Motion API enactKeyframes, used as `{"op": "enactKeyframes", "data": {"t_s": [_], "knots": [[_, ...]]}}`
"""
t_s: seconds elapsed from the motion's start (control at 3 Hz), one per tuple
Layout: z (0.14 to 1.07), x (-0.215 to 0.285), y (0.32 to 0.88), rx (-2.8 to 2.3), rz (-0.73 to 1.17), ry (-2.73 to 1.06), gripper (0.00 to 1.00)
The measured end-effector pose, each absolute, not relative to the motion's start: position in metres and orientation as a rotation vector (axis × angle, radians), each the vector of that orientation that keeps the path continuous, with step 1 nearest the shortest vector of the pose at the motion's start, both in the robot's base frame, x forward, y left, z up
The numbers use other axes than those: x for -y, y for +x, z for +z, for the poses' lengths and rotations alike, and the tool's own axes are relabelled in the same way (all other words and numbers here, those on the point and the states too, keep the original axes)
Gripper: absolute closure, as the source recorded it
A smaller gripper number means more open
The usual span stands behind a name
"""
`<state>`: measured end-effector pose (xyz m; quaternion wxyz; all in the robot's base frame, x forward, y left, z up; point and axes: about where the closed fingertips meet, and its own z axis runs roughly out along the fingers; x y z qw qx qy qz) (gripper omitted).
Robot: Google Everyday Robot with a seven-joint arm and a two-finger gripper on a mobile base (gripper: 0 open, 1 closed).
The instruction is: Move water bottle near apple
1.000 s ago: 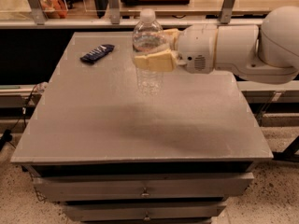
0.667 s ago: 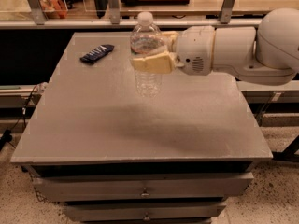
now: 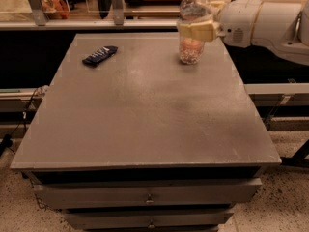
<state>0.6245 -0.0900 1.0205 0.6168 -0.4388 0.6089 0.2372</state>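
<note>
My gripper is shut on the water bottle, a clear ribbed bottle with a white cap, holding it around its middle. The bottle hangs upright over the far right of the grey table, its base well above the surface. The apple shows only as a red-orange shape seen through the bottle's lower part, right behind it. My white arm reaches in from the right.
A dark blue flat wrapper bar lies at the far left of the table. A rail and glass partition run behind the far edge. Drawers sit under the front edge.
My gripper has carried the bottle to the right and toward the table's far edge. The bottle now hangs in front of the apple.
</note>
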Motion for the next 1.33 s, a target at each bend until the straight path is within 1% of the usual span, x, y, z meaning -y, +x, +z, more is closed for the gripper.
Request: {"op": "enactKeyframes", "data": {"t_s": [0.33, 0.67, 1.0, 1.33], "knots": [[1.028, 0.146, 0.669, -1.421, 0.462, -0.908, 1.0], [1.021, 0.186, 0.702, -1.455, 0.409, -0.828, 1.0], [1.01, 0.205, 0.727, -1.466, 0.403, -0.767, 1.0], [0.994, 0.211, 0.75, -1.475, 0.429, -0.72, 1.0]]}}
